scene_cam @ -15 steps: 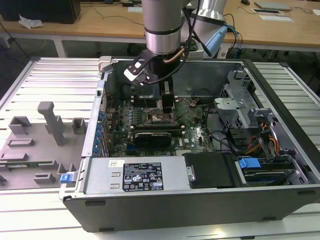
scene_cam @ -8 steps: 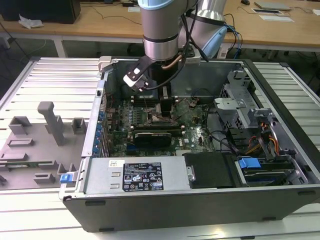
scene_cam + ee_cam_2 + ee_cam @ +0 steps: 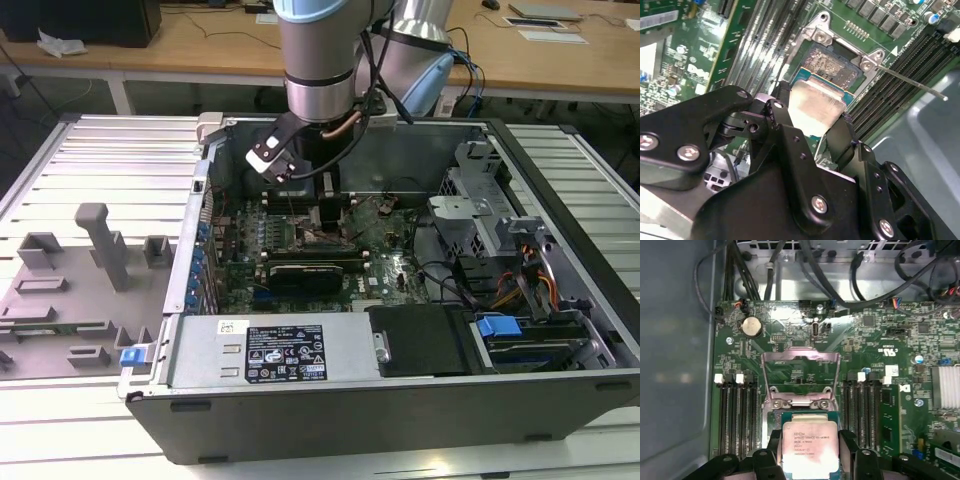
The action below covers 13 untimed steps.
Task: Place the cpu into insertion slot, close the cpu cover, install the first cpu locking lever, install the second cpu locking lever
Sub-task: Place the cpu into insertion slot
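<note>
**K:** Jaws clamped on the cpu (image 3: pixel 809 445), one finger on each side edge.

**M:** Slot?

**K:** Insertion slot (image 3: pixel 832 65) is right under it. Chip sits offset, contact field partly exposed. Cpu cover (image 3: pixel 800 357) is hinged up. In the exterior view the arm (image 3: pixel 320 60) drops in from 12 o'clock, wrist near vertical.

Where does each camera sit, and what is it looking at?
Exterior view: off the arm, looking down into the open computer case; the arm shows.
First wrist view: on the wrist, facing the motherboard and open cpu cover; gripper shows.
Second wrist view: on the wrist, behind the gripper, facing the insertion slot.
Both wrist views share the gripped cpu.
</note>
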Each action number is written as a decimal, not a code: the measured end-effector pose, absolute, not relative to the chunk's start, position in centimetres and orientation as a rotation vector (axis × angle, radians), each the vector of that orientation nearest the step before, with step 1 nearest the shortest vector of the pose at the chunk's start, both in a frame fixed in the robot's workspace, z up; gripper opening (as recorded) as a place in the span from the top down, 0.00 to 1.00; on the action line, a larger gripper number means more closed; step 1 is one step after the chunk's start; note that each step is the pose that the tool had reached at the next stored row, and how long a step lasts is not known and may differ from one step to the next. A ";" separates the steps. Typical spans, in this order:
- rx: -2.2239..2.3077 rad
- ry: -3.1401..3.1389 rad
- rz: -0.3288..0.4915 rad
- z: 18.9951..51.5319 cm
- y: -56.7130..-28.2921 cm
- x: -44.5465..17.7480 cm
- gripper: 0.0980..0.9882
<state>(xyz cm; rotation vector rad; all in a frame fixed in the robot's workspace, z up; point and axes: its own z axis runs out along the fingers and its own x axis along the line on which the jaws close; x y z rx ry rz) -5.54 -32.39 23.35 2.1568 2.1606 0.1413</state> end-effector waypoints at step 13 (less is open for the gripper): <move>2.157 2.161 0.141 21.3 -32.3 -5.8 0.50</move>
